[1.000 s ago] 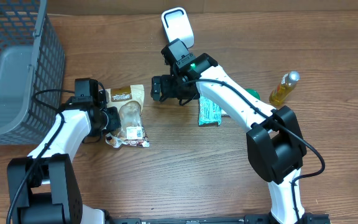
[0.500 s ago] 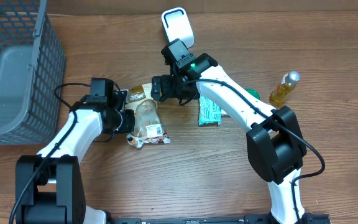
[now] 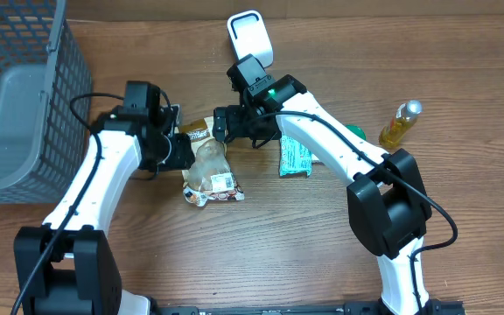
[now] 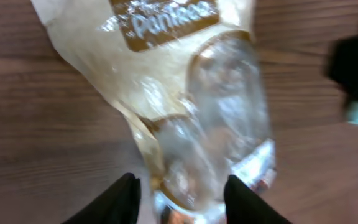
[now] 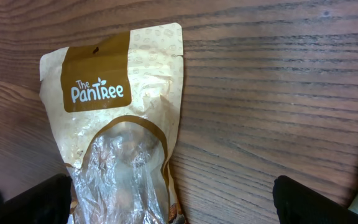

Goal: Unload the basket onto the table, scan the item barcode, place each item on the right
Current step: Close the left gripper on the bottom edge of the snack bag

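A tan and clear snack bag (image 3: 208,163) printed "The PanTree" lies flat on the wooden table, with a white barcode label (image 3: 223,182) near its lower end. My left gripper (image 3: 180,150) sits at the bag's left edge. In the left wrist view its jaws (image 4: 180,179) are parted over the bag's clear lower part (image 4: 216,137), and the picture is blurred. My right gripper (image 3: 225,125) hovers just above the bag's top right, wide open with nothing held (image 5: 176,205). The bag's brown label (image 5: 98,92) shows below it. A white scanner (image 3: 250,37) stands behind.
A grey mesh basket (image 3: 24,87) fills the left back corner. A green packet (image 3: 294,157) lies under the right arm's forearm. A yellow bottle (image 3: 401,124) lies at the right.
The left gripper dragged the bag rightward under the right gripper, then its jaws parted and let the bag go. The right arm stayed still.
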### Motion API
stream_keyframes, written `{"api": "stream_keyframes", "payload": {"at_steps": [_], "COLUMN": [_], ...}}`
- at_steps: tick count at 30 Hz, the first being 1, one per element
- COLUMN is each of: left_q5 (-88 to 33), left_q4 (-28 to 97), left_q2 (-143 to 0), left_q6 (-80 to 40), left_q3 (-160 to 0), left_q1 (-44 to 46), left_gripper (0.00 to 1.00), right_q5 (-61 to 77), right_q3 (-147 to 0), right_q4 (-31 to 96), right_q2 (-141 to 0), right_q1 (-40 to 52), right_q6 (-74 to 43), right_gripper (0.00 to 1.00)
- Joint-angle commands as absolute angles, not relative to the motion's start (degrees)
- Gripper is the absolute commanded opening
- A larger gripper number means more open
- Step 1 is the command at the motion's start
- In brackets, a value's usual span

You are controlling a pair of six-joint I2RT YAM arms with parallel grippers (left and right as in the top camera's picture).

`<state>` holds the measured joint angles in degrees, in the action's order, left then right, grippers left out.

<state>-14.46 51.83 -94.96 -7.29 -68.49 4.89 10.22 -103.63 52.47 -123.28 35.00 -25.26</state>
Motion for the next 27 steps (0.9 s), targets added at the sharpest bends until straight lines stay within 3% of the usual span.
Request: {"api": "stream_keyframes", "payload": {"at_steps": [1, 12, 16, 21, 27], "left_q5": [-19.0, -19.0, -18.6, -16.8, -14.7], "left_q4": [55.2, 56.8, 56.5, 56.8, 57.9], "left_q2": [-95.4, -95.4, -95.4, -95.4, -95.4], "left_q6": [-10.5, -21.7, -22.3, -22.4, -22.8], "left_q3": [-69.4, -62.9, -60.8, -60.8, -60.8], "left_q1": [5.6, 7.4, 7.4, 7.4, 7.4], "left_gripper": [0.54, 0.54, 0.46, 0.48, 0.65], "right_q5": [9.9, 9.9, 9.9, 9.9, 9.9], "right_q3": [-104.3, -104.3, -104.3, -104.3, -104.3], "right_q4": [52.2, 52.2, 52.2, 52.2, 52.2], "right_q2": [-123.2, -123.2, -123.2, -123.2, -123.2], "right_q1": [35.0, 35.0, 35.0, 35.0, 35.0], "right_q6": [-25.3, -25.3, -25.3, -25.3, -25.3], "right_gripper": [1.0, 1.0, 1.0, 1.0, 1.0]}}
